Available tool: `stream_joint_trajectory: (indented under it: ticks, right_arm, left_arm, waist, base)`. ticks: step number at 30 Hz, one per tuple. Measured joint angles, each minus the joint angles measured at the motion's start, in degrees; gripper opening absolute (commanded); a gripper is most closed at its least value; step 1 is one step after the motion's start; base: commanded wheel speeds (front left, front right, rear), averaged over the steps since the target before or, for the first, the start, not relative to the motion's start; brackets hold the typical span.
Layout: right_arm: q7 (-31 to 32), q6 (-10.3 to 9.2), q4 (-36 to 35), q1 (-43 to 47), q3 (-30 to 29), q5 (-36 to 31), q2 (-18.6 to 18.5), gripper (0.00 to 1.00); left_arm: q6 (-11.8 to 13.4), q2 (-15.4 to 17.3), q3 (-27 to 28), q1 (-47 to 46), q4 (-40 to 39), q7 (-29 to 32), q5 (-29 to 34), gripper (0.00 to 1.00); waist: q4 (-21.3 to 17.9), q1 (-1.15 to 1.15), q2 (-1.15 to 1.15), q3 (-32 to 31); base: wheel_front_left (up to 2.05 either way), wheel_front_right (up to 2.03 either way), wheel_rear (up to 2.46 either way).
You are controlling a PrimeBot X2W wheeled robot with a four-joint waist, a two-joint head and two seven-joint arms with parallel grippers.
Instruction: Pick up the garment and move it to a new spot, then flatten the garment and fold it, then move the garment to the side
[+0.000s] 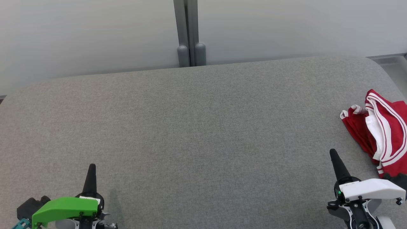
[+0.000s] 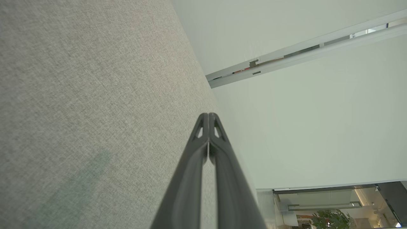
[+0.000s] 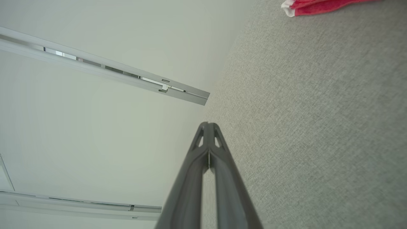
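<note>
A crumpled red garment [image 1: 381, 130] with white stripes lies at the right edge of the grey fabric surface [image 1: 197, 127], partly cut off by the head view's edge. One corner of the garment [image 3: 318, 6] shows at the top of the right wrist view. My right gripper [image 1: 333, 152] stands shut and empty near the front right, a short way left of and below the garment, its fingertips [image 3: 208, 124] pressed together. Over the front left of the surface, far from the garment, my left gripper [image 1: 92, 167] is shut and empty, fingertips [image 2: 208, 115] meeting.
A pale wall with a grey vertical post [image 1: 190, 31] rises behind the surface. The surface's rounded back right corner [image 1: 378, 68] drops off to a pale floor. In the left wrist view a glass-fronted room with a plant [image 2: 330, 219] shows beyond the wall.
</note>
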Motion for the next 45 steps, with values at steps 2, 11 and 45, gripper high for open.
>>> stream_joint_trajectory:
  ticks: [2, 11, 45]
  right_arm:
    - [0.3, 0.0, -0.2, 0.0, 0.0, 1.1, 0.0, 0.0]
    - [1.4, -0.01, -0.8, -0.1, -0.2, 5.5, -0.1, 0.0]
    - [5.1, -0.02, -2.7, -0.6, -0.8, 20.0, -0.2, 0.0]
  left_arm:
    - [-0.2, 0.0, 0.1, -0.1, -0.1, 0.2, -1.0, 0.0]
    - [-0.6, 0.0, 0.7, -0.8, -0.4, 1.3, -5.4, 0.0]
    - [-2.0, 0.1, 2.8, -2.7, -1.5, 5.2, -19.2, 0.0]
  waist:
    - [0.0, 0.0, 0.0, 0.0]
    - [-0.1, 0.0, 0.0, 0.0]
    - [-0.5, 0.0, 0.0, 0.0]
  base:
    - [0.0, 0.0, 0.0]
    - [0.0, 0.0, 0.0]
    - [0.0, 0.0, 0.0]
